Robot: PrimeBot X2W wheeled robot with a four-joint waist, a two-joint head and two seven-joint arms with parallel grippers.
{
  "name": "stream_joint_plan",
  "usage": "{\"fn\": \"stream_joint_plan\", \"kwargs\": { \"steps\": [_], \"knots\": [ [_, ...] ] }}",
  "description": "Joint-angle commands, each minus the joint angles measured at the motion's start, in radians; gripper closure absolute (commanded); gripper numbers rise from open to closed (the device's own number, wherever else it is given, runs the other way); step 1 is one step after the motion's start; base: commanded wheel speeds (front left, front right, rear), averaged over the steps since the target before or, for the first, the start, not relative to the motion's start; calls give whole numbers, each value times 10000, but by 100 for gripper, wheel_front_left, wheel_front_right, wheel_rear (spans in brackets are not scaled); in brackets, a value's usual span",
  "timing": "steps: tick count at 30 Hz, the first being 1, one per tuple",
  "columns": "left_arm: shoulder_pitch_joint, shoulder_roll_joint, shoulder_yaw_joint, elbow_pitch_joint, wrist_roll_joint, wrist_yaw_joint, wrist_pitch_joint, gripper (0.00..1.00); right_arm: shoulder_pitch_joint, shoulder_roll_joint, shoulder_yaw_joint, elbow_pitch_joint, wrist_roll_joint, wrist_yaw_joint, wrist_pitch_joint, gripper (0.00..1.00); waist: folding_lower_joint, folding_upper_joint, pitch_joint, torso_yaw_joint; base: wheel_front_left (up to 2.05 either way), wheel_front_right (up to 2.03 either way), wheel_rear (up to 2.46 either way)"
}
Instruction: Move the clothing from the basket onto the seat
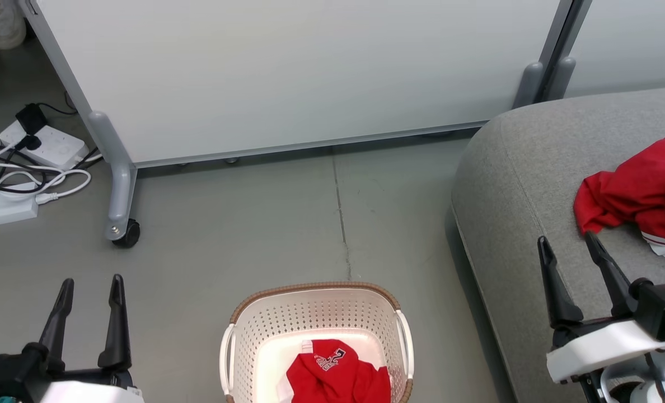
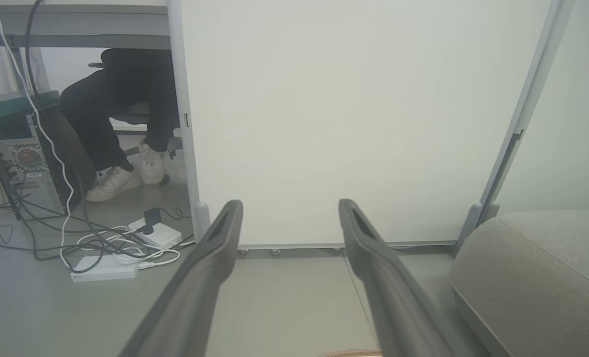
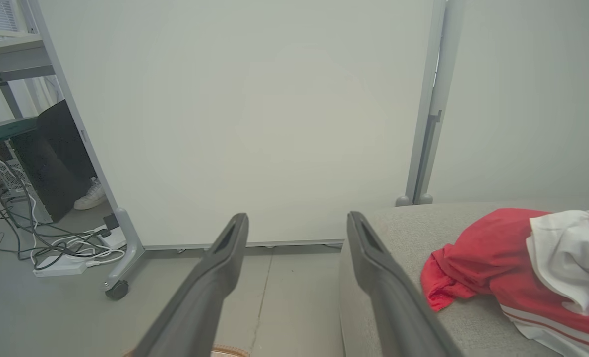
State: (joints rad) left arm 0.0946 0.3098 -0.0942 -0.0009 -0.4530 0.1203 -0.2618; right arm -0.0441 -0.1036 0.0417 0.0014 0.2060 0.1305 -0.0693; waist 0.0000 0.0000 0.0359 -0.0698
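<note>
A red jersey (image 1: 335, 372) with dark-and-white lettering lies crumpled in the cream basket (image 1: 265, 324) at the bottom centre of the head view. Another red garment with white trim (image 1: 640, 196) lies on the grey seat (image 1: 523, 184) at the right; the right wrist view shows the same garment (image 3: 498, 258) on the seat (image 3: 403, 228). My left gripper (image 1: 89, 282) hangs open over the floor left of the basket, empty. My right gripper (image 1: 567, 239) is open and empty above the seat's front edge, just short of the garment. The seat (image 2: 532, 267) also shows in the left wrist view.
A white rolling partition (image 1: 287, 73) with a castor foot (image 1: 122, 229) stands behind the basket. Power strips and cables (image 1: 24, 162) lie on the floor at the left. A person's legs and white shoes (image 2: 126, 173) are under a desk beside a computer tower (image 2: 22, 168).
</note>
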Motion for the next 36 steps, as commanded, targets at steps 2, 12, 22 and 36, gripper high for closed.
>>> {"fn": "stream_joint_plan", "kwargs": {
  "steps": [2,12,22,36],
  "knots": [
    [222,-42,49,83,115,-118,-39,0,236,10,7,-188,-74,6,99,0,0,0,-140,-18,0,0,0],
    [507,-174,-32,343,194,-228,-40,0,853,211,-120,-698,-187,6,490,0,0,0,-427,77,0,0,0],
    [439,-159,-24,451,135,-226,-40,0,920,300,-123,-873,-211,6,649,0,0,0,-434,129,0,0,0],
    [189,-160,-161,362,178,-106,34,0,865,347,-212,-882,-123,6,658,0,0,0,-258,306,0,0,0]
  ]
}}
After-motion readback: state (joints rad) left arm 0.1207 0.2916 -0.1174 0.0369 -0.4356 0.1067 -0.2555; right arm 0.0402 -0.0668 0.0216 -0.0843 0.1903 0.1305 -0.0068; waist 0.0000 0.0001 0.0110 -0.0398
